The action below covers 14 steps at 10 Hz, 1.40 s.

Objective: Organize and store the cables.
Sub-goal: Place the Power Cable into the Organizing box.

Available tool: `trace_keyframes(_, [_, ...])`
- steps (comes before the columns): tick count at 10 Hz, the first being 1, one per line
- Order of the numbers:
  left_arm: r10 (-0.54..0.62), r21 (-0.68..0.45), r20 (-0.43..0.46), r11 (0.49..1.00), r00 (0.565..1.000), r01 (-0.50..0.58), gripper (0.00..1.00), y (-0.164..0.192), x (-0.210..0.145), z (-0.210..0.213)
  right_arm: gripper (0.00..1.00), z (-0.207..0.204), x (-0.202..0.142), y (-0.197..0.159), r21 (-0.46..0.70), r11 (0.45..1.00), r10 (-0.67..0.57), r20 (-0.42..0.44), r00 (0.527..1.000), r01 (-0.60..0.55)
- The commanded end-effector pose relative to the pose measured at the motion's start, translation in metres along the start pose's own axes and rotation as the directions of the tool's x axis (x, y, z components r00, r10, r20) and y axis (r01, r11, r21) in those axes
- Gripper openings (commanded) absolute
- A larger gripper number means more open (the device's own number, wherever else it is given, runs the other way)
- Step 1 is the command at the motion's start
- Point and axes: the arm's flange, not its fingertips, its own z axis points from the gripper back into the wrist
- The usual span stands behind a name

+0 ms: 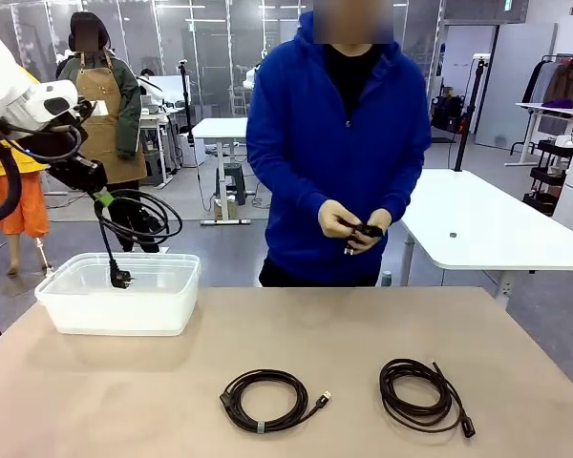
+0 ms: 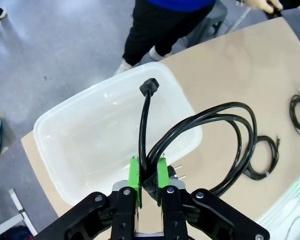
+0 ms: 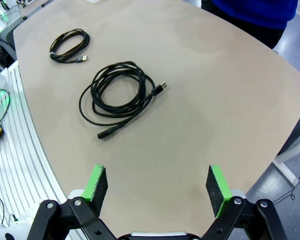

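Note:
My left gripper (image 1: 103, 198) (image 2: 148, 176) is shut on a coiled black power cable (image 1: 138, 216) (image 2: 210, 135), held in the air above the clear plastic bin (image 1: 57, 296) (image 2: 80, 150). The cable's plug (image 1: 121, 279) (image 2: 149, 86) dangles down over the bin. Two more coiled black cables lie on the tan table: one near the front middle (image 1: 265, 400) (image 3: 69, 46), one to its right (image 1: 422, 393) (image 3: 117, 95). My right gripper (image 3: 157, 187) hovers open over the table edge, nothing between its green pads. The person's bare hands (image 1: 353, 227) hold a small black cable at the far side.
The bin stands at the table's left rear corner. A person in blue stands at the far edge. White tables (image 1: 497, 229) stand behind. Bare tabletop stretches between the bin and the two lying cables.

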Motion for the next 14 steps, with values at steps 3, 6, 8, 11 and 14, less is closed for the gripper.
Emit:
trace_keyframes(3, [0.136, 0.059, -0.024, 0.989, 0.990, -0.135, 0.16, 0.047, -0.002, -0.014, 1.00, 0.000, 0.003, -0.001, -0.003, 1.000, -0.024, 0.005, 1.000, 0.024])
trace_keyframes(6, [0.266, 0.133, -0.018, 0.956, 0.964, -0.262, 0.16, 0.057, -0.004, -0.064, 1.00, 0.000, 0.003, -0.001, -0.003, 1.000, -0.024, 0.005, 1.000, 0.024])
trace_keyframes(8, [0.332, 0.186, 0.005, 0.927, 0.943, -0.327, 0.16, 0.066, -0.009, -0.098, 1.00, 0.000, 0.003, -0.001, -0.003, 1.000, -0.024, 0.005, 1.000, 0.024])
trace_keyframes(11, [0.350, 0.199, -0.131, 0.926, 0.927, -0.322, 0.16, 0.056, -0.039, -0.151, 1.00, 0.000, 0.003, -0.001, -0.003, 1.000, -0.024, 0.005, 1.000, 0.024])
trace_keyframes(14, [0.437, 0.184, -0.186, 0.895, 0.880, -0.406, 0.16, 0.067, -0.058, -0.174, 1.00, 0.000, 0.003, -0.001, -0.003, 1.000, -0.024, 0.005, 1.000, 0.024])
